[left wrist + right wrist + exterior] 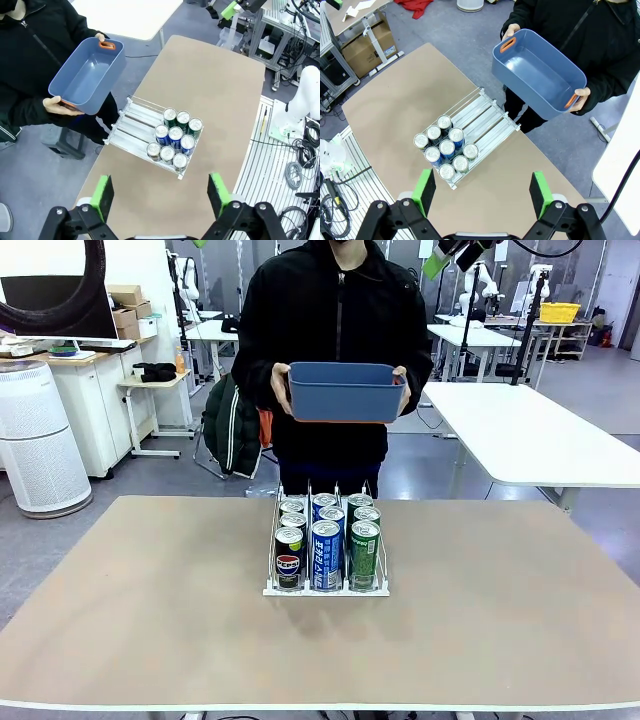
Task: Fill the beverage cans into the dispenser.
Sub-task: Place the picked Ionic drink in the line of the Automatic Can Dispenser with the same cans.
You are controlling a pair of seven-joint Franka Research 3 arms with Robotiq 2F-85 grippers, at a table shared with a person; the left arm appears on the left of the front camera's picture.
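Left gripper: hanging high above the table with jaws spread wide, gripping nothing.
Right gripper: likewise hovering wide open and empty over the table.
Beverage cans: nine are standing in the dispenser, three per lane, black Pepsi, blue and green, crowding its front lip.
Dispenser: sitting mid-table, its rear half showing bare rails.
Person: standing at the far side, holding a blue bin in both hands, clear of the table.
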